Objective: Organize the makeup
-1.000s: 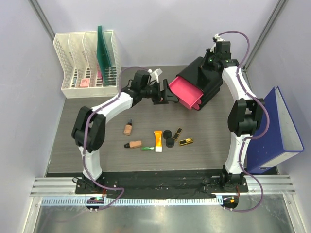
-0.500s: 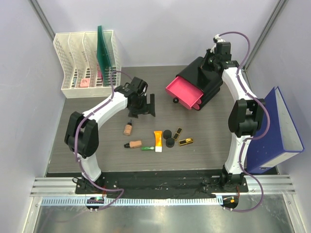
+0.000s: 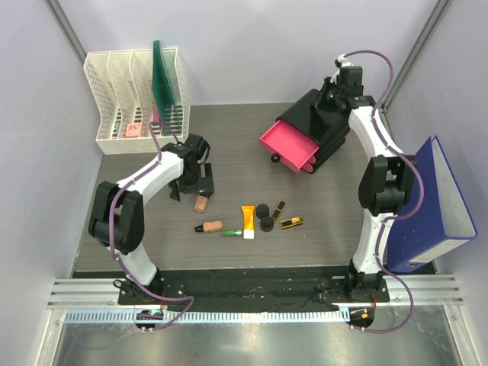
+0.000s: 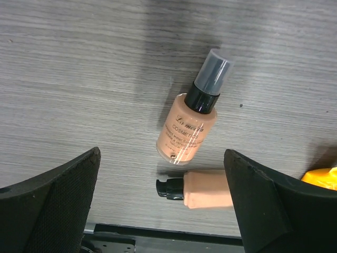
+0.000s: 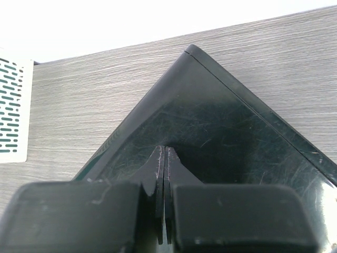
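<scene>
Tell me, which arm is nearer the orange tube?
Left. Its gripper, jaws open, is by a beige bottle just left of the orange tube. The right gripper, jaws shut, is far back at the black box.

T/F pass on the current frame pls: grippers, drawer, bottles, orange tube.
1. Left gripper is open. True.
2. Right gripper is open. False: it is shut, over the box.
3. Pink drawer is closed. False: it is pulled out.
4. Both bottles lie on their sides. True.
5. Orange tube is in the drawer. False: it lies out near the bottles.
</scene>
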You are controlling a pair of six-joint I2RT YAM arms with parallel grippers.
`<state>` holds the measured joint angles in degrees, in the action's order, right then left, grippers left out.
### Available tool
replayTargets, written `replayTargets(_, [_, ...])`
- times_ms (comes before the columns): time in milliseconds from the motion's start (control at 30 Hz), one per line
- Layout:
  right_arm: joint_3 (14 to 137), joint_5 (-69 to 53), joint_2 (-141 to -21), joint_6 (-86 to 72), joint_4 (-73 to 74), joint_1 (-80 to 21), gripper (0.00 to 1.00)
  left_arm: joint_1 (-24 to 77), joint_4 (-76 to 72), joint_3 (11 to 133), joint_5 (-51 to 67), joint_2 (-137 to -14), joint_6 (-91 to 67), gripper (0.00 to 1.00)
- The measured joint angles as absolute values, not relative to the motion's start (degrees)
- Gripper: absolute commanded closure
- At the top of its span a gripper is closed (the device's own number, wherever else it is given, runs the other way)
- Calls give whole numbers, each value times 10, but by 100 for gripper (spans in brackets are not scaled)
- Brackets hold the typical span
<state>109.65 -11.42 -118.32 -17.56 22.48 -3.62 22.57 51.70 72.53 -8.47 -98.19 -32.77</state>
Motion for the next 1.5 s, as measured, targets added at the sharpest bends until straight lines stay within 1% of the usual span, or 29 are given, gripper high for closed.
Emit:
replayTargets(67, [1096, -117, -1183, -176, 225, -36, 99, 226, 517, 722, -83, -987, -326, 5])
replayTargets(267, [1096, -124, -1183, -180, 225, -36, 99, 227, 502, 722, -77, -1017, -323, 13])
replayTargets(333, [1095, -126, -1183, -180, 224, -36, 99, 227, 497, 722, -77, -1029, -321, 23])
replayTargets(367, [1095, -127, -1183, -181, 224, -36, 99, 227, 495, 722, -77, -1035, -321, 30])
replayTargets(500, [1094, -133, -1183, -182, 223, -36, 99, 228, 484, 722, -74, -1060, -316, 43])
replayTargets(533, [1094, -135, -1183, -182, 223, -36, 99, 228, 481, 722, -74, -1066, -315, 44])
replayTargets(567, [1094, -137, -1183, -182, 223, -36, 99, 228, 480, 722, -73, -1068, -315, 51])
replayTargets(667, [1093, -140, -1183, -182, 222, -35, 99, 230, 476, 722, -72, -1074, -314, 60])
replayTargets(733, [1093, -141, -1183, -182, 222, -35, 99, 232, 475, 722, -70, -1075, -312, 70])
replayTargets(767, [1093, -141, -1183, -182, 222, -35, 99, 234, 475, 722, -70, -1075, -312, 82])
replayTargets(800, [1093, -141, -1184, -182, 222, -35, 99, 236, 477, 724, -69, -1075, -310, 100])
replayTargets(967, [1093, -142, -1184, -182, 222, -35, 99, 253, 491, 768, -57, -1082, -309, 100])
replayTargets(1100, [1093, -143, -1184, -184, 221, -35, 99, 267, 493, 838, -31, -1087, -310, 100])
replayTargets(1300, [1093, -147, -1185, -186, 220, -33, 99, 283, 458, 974, 59, -1119, -320, 100])
replayTargets(1500, [1094, -151, -1186, -189, 220, -32, 99, 296, 354, 1077, 180, -1171, -385, 100])
